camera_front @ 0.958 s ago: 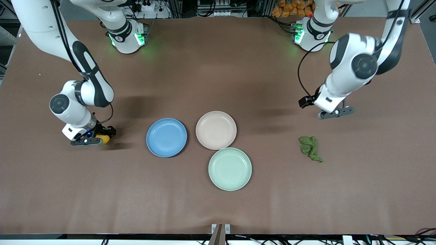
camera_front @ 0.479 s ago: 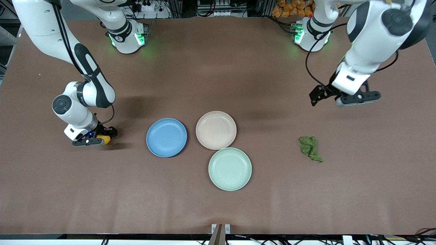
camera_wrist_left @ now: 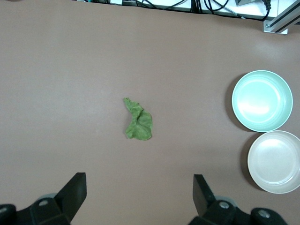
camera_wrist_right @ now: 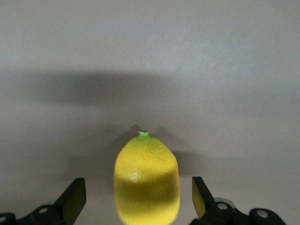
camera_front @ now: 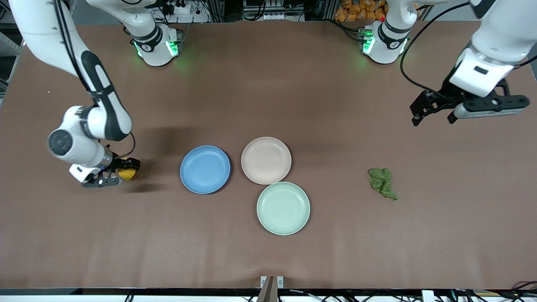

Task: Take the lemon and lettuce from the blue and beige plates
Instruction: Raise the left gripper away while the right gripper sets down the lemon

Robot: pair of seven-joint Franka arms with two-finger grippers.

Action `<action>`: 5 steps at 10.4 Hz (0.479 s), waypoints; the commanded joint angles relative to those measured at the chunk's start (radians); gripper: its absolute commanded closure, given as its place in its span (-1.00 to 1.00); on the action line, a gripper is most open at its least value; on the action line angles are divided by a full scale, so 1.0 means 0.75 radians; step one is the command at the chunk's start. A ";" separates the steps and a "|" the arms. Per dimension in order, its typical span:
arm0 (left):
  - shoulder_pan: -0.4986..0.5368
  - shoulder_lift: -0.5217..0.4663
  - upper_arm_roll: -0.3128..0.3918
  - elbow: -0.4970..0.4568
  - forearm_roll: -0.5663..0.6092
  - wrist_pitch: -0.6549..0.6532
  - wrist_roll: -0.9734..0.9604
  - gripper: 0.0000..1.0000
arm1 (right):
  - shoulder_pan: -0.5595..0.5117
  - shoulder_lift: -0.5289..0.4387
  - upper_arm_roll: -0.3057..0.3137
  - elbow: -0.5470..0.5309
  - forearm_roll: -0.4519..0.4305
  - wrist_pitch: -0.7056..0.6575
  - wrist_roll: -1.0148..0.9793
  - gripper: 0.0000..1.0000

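Brown tabletop all round: your right gripper (camera_front: 110, 178) stands open with the lemon (camera_front: 126, 173) resting loose between its jaws, so lift straight up and don't nudge it rolling. Pass the bare blue plate (camera_front: 205, 169) and beige plate (camera_front: 266, 160). Your left gripper (camera_front: 470, 107) hangs open, well apart from the lettuce (camera_front: 382, 182); leave it waiting.

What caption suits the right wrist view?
Lemon on the bare table, between the right gripper's open fingers.
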State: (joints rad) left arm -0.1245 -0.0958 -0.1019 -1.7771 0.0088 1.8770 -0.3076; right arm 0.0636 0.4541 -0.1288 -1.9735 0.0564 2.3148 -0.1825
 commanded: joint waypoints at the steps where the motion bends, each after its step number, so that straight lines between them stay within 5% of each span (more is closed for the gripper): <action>1: 0.008 0.030 -0.009 0.095 0.031 -0.148 0.040 -1.00 | -0.009 -0.027 0.006 0.201 0.062 -0.314 0.006 -1.00; 5: 0.000 -0.009 -0.011 0.175 0.051 -0.400 0.189 -1.00 | -0.003 -0.134 0.002 0.388 0.062 -0.568 0.012 -1.00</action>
State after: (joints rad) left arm -0.1255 -0.1013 -0.1039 -1.6885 0.0140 1.6413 -0.2222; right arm 0.0639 0.4117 -0.1293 -1.6980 0.0934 1.9368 -0.1820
